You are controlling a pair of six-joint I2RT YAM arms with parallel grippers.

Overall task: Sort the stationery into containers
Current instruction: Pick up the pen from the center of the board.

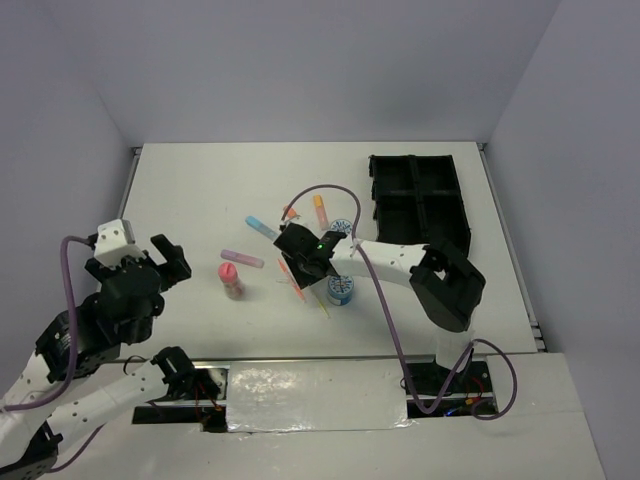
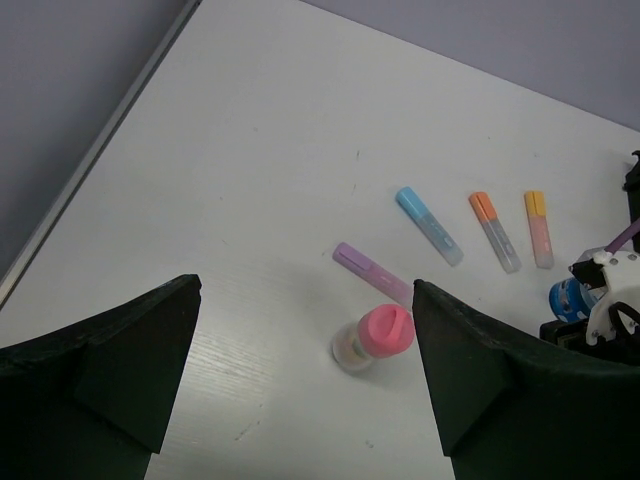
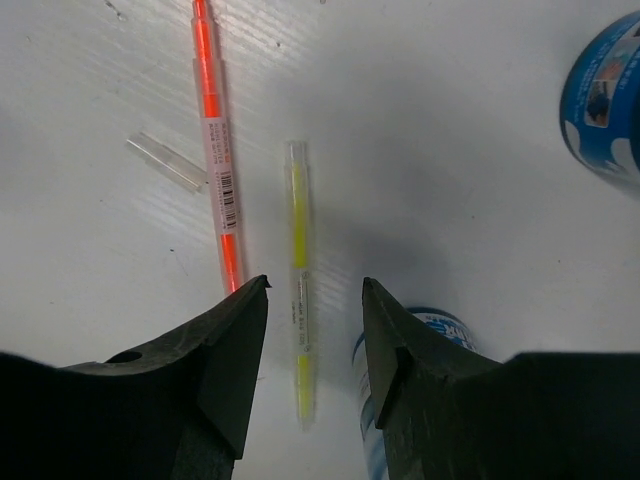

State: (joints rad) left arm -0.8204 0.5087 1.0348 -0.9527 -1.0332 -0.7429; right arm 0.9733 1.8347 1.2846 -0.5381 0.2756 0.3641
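Near left, the left gripper [image 2: 305, 288] hangs wide open, empty. Mid-table, the right gripper [image 3: 315, 284], jaws parted, straddles the thin yellow plastic pen [image 3: 298, 240]; better to lower squarely and pinch mid-barrel, clear of the round blue-white tub [image 3: 432, 326]. The black rectangular plastic tray [image 1: 374, 190] sits far right.

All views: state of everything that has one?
left gripper, open, empty.
right gripper, open, astride yellow pen.
yellow pen, flat on table, ungripped.
orange pen, flat on table.
tray, visible compartments empty.
pink bottle, capped, outside tray.
blue highlighter, capped, lying flat.
purple highlighter, lying flat.
orange-capped highlighters, lying flat.
blue tubs, on table, outside tray.
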